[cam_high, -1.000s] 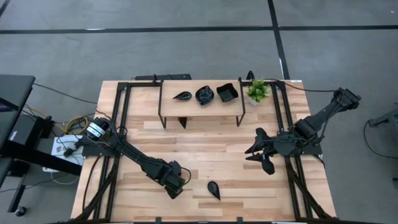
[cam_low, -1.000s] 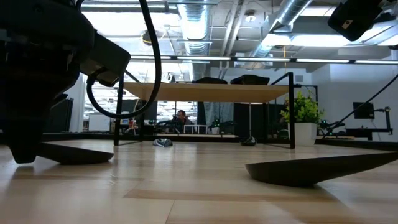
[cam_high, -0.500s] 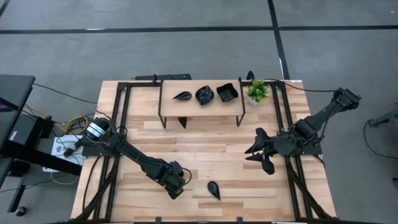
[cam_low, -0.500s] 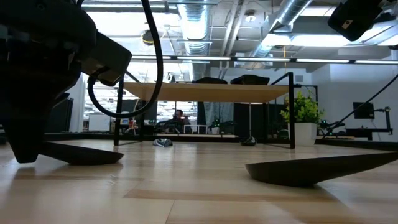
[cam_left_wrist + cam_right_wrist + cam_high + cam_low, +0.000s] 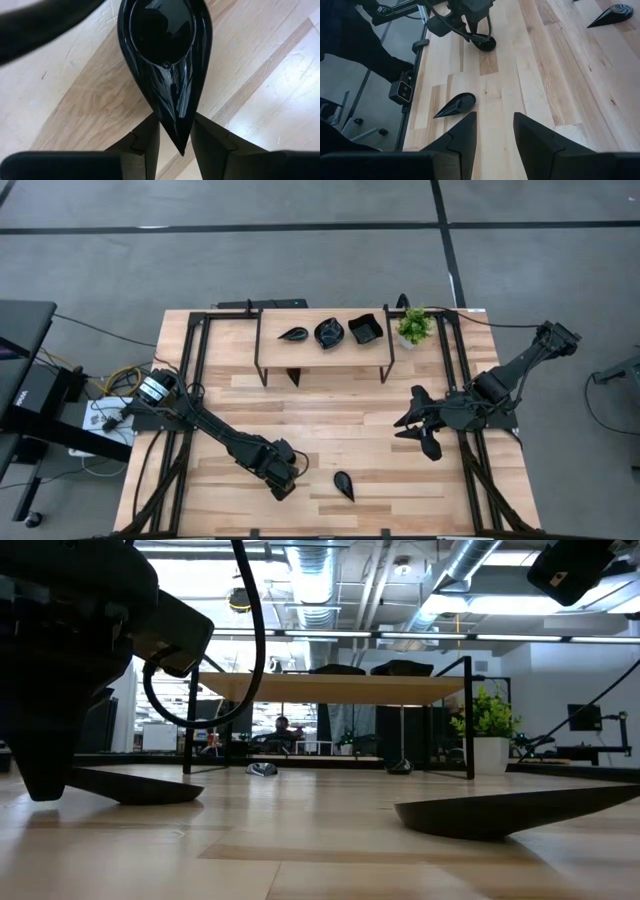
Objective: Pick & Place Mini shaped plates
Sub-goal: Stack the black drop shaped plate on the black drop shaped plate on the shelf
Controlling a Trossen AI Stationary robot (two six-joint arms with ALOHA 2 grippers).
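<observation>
A glossy black teardrop plate (image 5: pixel 162 55) lies on the table near its near edge, under my left gripper (image 5: pixel 283 481), which is part open around its pointed end. In the high view the gripper hides it. A second teardrop plate (image 5: pixel 344 485) rests flat on the table just to the right. Three more black plates, a leaf-shaped one (image 5: pixel 293 334), a scalloped one (image 5: pixel 329 332) and a square one (image 5: pixel 365 329), sit on the raised shelf (image 5: pixel 322 348). My right gripper (image 5: pixel 402 427) hovers open over the table's right half, with nothing between its fingers. My left gripper has the teardrop plate's narrow pointed end (image 5: pixel 176 125) between its two fingers (image 5: pixel 150 137), one by each side edge. The fingers come from above, pointing down, and lie across the tail. The plate's underside (image 5: pixel 130 787) rests on the table.
A small green potted plant (image 5: pixel 414 326) stands at the far right, beside the shelf. Another dark plate (image 5: pixel 293 377) lies under the shelf. Black frame rails (image 5: pixel 192 380) run along both table sides. Bare wood lies between the two arms.
The plate under my left gripper has shifted a little along the table. In the low view its visible end has crept toward the table's right, while the gripper has stayed in place above it.
</observation>
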